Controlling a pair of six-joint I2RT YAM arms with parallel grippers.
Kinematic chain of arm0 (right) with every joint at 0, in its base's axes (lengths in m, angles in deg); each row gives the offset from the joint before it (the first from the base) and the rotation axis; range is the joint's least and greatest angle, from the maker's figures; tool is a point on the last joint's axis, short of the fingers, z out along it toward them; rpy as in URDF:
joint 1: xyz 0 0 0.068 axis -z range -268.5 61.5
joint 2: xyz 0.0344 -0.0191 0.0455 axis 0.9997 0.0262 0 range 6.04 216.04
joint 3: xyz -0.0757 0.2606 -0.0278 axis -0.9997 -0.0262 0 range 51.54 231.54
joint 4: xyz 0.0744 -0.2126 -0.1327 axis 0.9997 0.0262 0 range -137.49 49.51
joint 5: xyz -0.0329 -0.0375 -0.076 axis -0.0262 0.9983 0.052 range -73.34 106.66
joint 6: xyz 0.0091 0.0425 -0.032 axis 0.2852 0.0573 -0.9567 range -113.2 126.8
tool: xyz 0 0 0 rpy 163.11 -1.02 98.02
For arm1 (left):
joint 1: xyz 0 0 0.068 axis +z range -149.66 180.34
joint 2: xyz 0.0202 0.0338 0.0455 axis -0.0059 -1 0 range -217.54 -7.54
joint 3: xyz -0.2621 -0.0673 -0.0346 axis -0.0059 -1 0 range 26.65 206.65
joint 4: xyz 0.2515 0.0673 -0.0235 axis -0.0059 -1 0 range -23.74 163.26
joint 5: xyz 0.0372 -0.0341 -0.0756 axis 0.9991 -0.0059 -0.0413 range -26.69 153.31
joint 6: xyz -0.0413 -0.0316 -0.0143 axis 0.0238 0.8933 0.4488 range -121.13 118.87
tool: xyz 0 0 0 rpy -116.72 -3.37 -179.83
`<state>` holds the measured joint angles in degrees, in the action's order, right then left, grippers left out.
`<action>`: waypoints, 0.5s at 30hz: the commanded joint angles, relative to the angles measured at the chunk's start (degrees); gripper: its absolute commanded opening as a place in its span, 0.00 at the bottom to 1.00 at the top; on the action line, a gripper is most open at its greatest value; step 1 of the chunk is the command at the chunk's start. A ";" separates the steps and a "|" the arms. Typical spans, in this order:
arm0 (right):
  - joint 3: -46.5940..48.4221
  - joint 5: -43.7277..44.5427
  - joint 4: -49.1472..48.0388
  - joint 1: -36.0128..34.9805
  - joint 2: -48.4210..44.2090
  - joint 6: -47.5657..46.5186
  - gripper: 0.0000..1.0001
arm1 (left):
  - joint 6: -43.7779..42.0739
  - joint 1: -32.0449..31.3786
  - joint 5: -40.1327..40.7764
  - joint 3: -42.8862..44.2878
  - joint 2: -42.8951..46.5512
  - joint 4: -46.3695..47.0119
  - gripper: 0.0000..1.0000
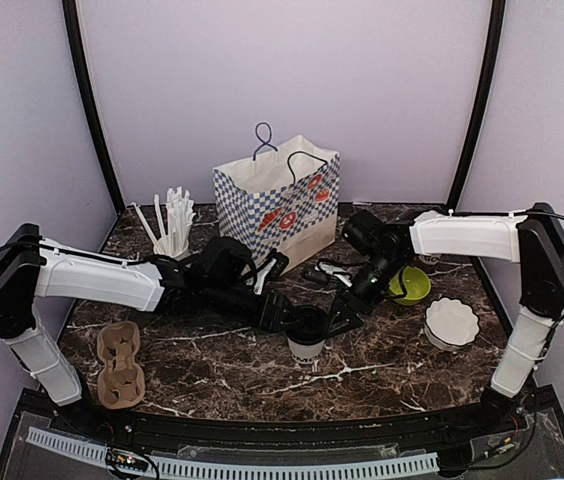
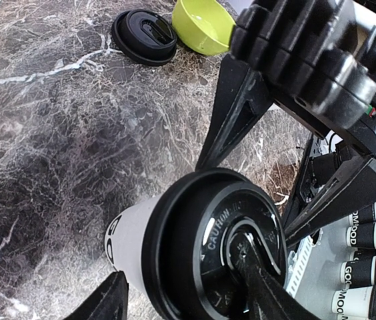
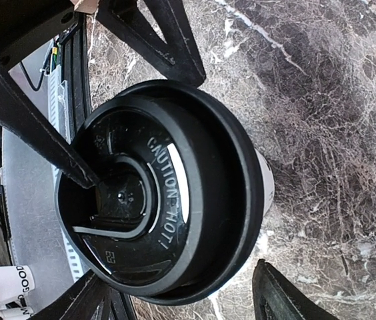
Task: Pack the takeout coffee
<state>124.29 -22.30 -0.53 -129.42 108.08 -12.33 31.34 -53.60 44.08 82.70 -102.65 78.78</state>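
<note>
One marbled worktop (image 1: 212, 375) carries all items. Checked paper bag (image 1: 277, 205) stands upright at far centre. Left pincer (image 1: 284, 318) and right pincer (image 1: 342, 318) meet at near centre, both spread. The left has one finger resting on the lid top, the other beside the cup wall. The right straddles the lid rim. Takeout coffee cup (image 1: 306, 347) stands upright between them, outside the bag, black lid (image 3: 175, 200) on. Second lid (image 2: 145, 37) lies loose near the lime-green bowl (image 2: 205, 23).

Bright, even light; faint shadows; near edges blurred.
</note>
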 commanded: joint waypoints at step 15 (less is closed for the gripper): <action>9.03 1.68 4.72 -0.43 -6.89 -11.39 0.83 | -9.81 -0.39 6.86 9.78 6.42 -11.60 0.79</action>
<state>131.06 -19.94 2.27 -129.42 102.44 -20.70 25.83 -53.84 48.43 89.47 -100.49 71.48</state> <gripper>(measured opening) 0.832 0.774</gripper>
